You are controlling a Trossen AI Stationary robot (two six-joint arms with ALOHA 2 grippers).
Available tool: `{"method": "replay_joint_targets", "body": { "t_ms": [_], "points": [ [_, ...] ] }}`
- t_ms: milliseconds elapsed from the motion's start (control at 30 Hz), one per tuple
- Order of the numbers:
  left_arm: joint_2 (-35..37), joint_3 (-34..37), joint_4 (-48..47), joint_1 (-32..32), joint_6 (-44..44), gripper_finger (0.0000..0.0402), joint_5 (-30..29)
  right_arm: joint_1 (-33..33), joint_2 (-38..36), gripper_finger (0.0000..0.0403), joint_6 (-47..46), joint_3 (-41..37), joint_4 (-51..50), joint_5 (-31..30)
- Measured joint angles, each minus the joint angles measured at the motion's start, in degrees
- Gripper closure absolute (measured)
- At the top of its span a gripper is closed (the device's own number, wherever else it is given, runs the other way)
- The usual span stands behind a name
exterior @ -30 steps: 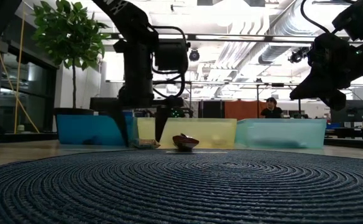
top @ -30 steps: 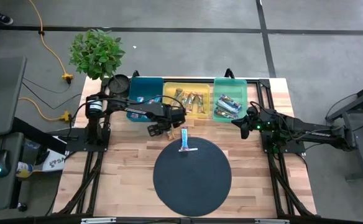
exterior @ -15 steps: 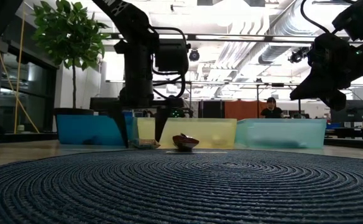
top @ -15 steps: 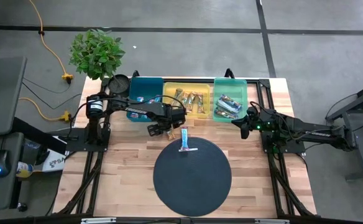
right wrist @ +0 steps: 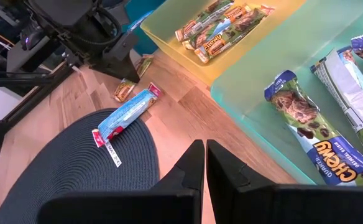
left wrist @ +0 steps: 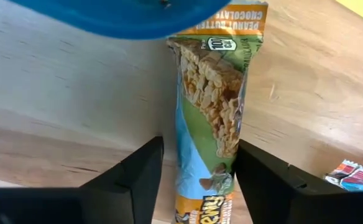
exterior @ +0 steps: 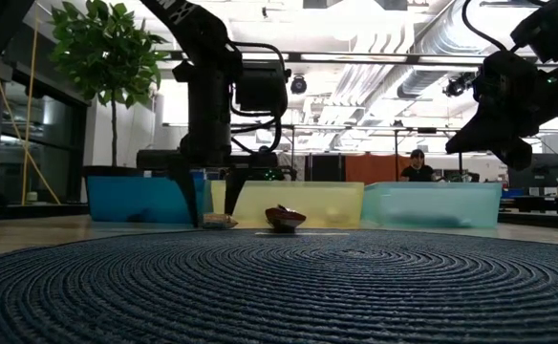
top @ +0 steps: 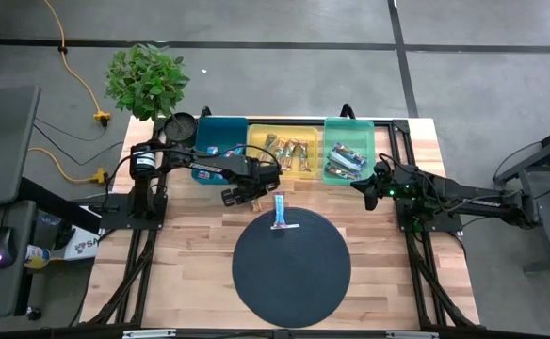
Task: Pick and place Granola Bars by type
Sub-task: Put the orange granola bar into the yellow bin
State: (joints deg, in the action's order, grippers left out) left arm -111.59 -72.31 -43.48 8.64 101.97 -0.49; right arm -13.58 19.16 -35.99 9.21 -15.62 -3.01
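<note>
A granola bar in a tan, green and blue wrapper lies flat on the wood in front of the trays. It also shows as granola bar. My left gripper points straight down over it, and its two fingers stand close on either side of it. A blue-wrapped bar lies with one end on the dark round mat. My right gripper hangs shut and empty in the air near the green tray's front corner. My left gripper comes from above with its fingers across the bar, one at each long side near the bar's middle. One finger meets the wrapper's edge and the other shows a thin dark gap. I cannot tell whether the bar is gripped. It lies flat on the table.
Three trays stand side by side at the far edge: teal, yellow with several tan bars, and green with several silvery bars. A potted plant stands at the far left corner.
My left gripper's fingers have drawn closer together around the tan bar while the arm stayed in place. The bar has moved slightly to the left.
</note>
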Motion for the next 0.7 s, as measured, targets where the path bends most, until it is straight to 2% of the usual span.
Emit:
{"method": "replay_joint_targets", "body": {
  "t_ms": [333, 700],
  "points": [
    [0.0, 0.0, -0.4, 0.0, -0.7, 0.0236, 0.2, 0.0, 0.0, 0.0402, 0.0, 0.0, 0.0, 0.0],
    [0.0, 0.0, -0.3, 0.0, -3.6, 0.0241, 0.3, 0.0, 0.0, 0.0402, 0.0, 0.0, 0.0, 0.0]
  ]
}}
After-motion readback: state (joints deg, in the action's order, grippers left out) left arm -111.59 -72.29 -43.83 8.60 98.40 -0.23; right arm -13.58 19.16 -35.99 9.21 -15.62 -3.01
